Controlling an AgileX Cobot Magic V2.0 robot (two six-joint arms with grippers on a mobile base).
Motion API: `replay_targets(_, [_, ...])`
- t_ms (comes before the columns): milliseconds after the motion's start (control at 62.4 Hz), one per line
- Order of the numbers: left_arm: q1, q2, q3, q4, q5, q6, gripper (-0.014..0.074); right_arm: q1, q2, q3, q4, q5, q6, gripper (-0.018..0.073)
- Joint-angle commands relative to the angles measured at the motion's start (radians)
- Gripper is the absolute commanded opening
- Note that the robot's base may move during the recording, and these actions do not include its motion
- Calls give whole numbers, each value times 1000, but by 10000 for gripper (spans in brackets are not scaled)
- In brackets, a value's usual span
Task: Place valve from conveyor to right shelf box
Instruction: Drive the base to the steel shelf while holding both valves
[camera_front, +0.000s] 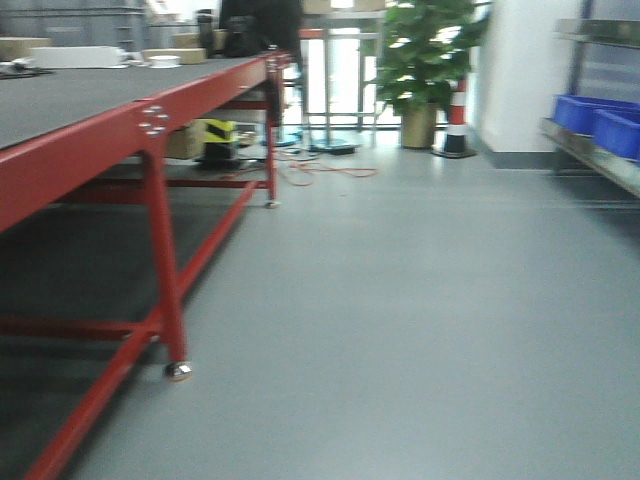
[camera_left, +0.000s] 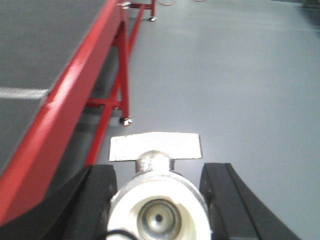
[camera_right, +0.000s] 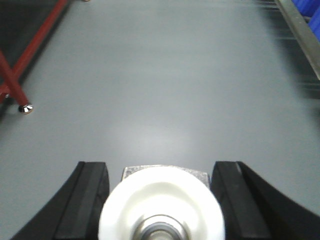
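Progress: pickup looks done, drop-off doesn't. Judging by the wrist views, roughly halfway.
Left gripper (camera_left: 159, 172): black fingers (camera_left: 100, 195) sit tight on both sides of a valve (camera_left: 159, 212), so it's clamped on it. White round body, metal centre, flat silver handle sticking out toward 12 o'clock.
Right gripper (camera_right: 159, 170): same deal, closed around a second valve (camera_right: 161, 202), a white disc with a metal hub at the bottom of the frame.
Valve location: both are off the belt and up in the air over bare grey floor (camera_front: 400, 300), not in any box.
Conveyor (camera_front: 70, 100): dark grey belt on a red frame, off at 9 to 10 o'clock in the front view. No valve can be seen on the visible stretch, though the far end is too cluttered and blurry to tell.
Right shelf (camera_front: 600, 170): steel beams at about 2 o'clock, well apart from both grippers, with blue bins (camera_front: 590, 112) sitting on it.
Left to do: get across to the shelf, line up over a blue bin, let go.
Writing: nothing readable. The yellow-and-black striped thing (camera_front: 220, 130) under the conveyor and the striped cone (camera_front: 458, 120) at 1 o'clock show no legible text, and the front view is smeary anyway.
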Motion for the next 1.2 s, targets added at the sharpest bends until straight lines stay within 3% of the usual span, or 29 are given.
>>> replay_targets(0, [-6, -5, -7, -8, -48, -4, -111, -3, -5, -8, 0, -66, -1, -162])
replay_targets(1185, [-6, -5, -7, -8, -48, -4, -111, -3, -5, -8, 0, -66, -1, -162])
